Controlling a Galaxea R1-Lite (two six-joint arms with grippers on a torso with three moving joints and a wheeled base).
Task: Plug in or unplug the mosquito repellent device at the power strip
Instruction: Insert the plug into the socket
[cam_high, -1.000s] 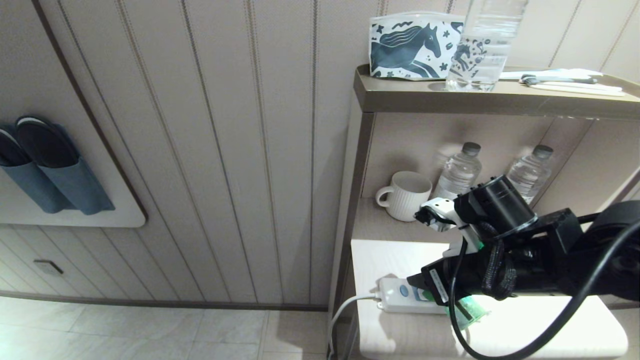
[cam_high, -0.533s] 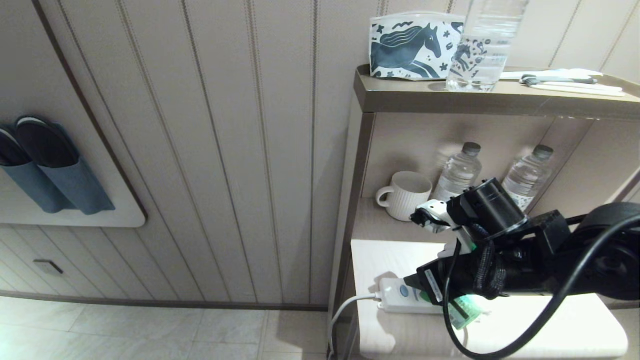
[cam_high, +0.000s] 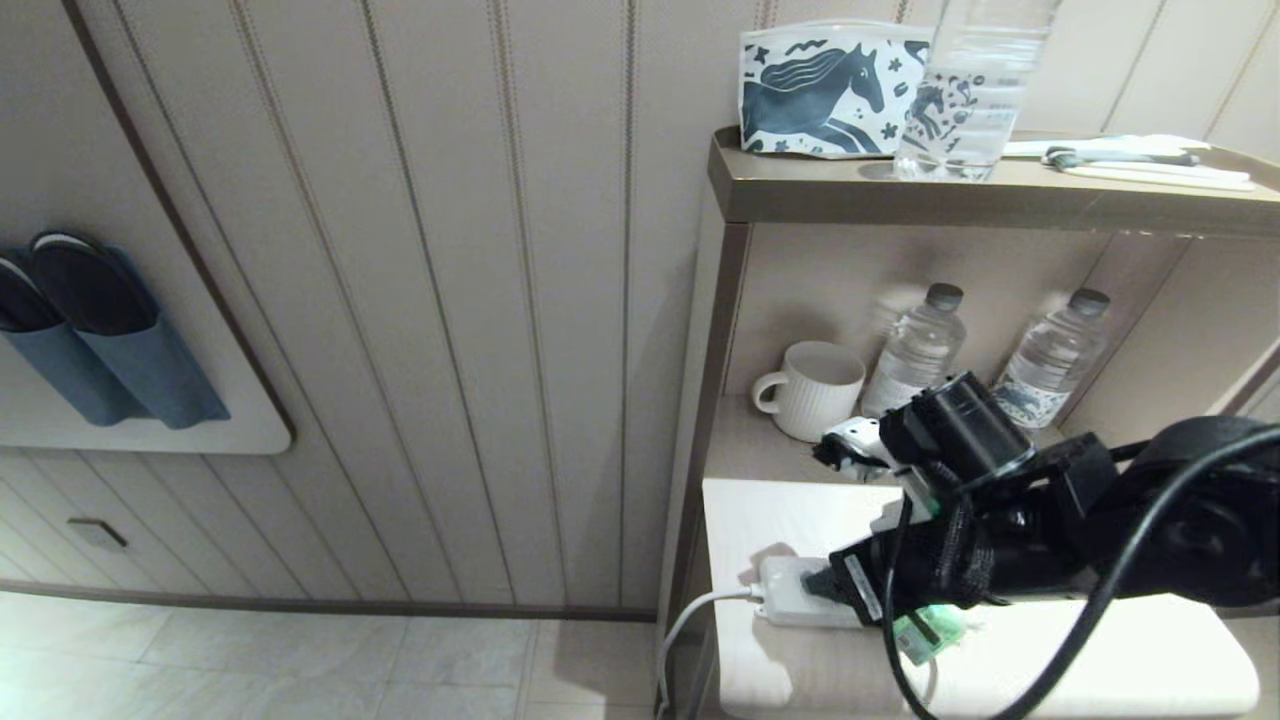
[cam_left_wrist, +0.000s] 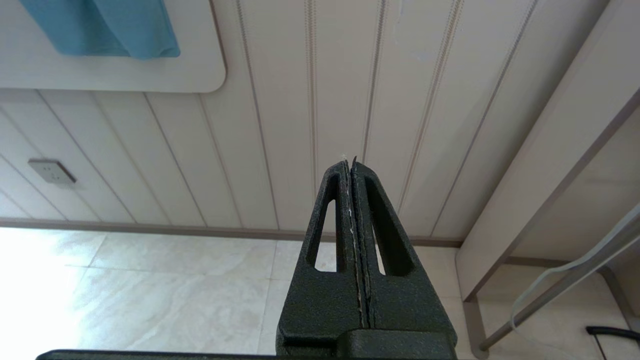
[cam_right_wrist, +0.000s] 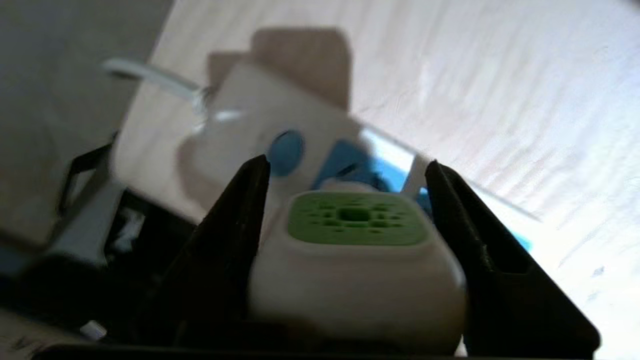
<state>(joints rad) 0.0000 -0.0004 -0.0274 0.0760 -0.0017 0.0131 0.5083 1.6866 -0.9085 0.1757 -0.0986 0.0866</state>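
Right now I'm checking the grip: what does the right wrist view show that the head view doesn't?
Only the right wrist view shows the right gripper with jaws shut on the mosquito repellent device's sides, and the strip's blue button. Only the head view shows the shelf with mug and water bottles. Both show the power strip and its white cord.

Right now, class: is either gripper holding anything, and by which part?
The right gripper holds the mosquito repellent device by the two sides of its white body, above the power strip. The left gripper holds nothing, its jaws shut.
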